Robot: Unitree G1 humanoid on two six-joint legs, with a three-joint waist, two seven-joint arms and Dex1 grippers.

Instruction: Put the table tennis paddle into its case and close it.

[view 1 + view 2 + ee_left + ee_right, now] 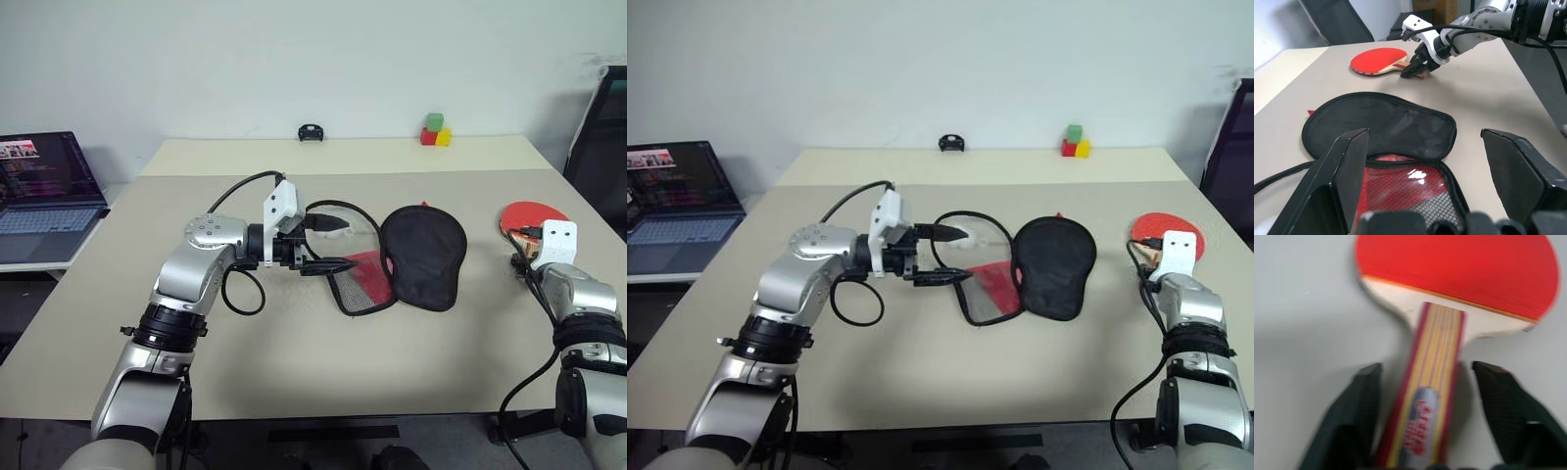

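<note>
Paddle, smooth red rubber, striped wooden handle between half-closed right jaws; left jaws wide, empty.

This looks like an office or lab room. A plain white wall stands behind two beige tables, an open laptop sits at far left, and a black office chair at far right.

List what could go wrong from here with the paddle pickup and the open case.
1. The right gripper straddles the paddle handle, one finger close to it and the other standing off; an off-centre close may twist the flat-lying paddle on the table.
2. The case lies folded open, floppy; its flap may shift when the paddle is slid in.
3. The left gripper is open above the mesh half, beside the black cord, which could snag it.
</note>
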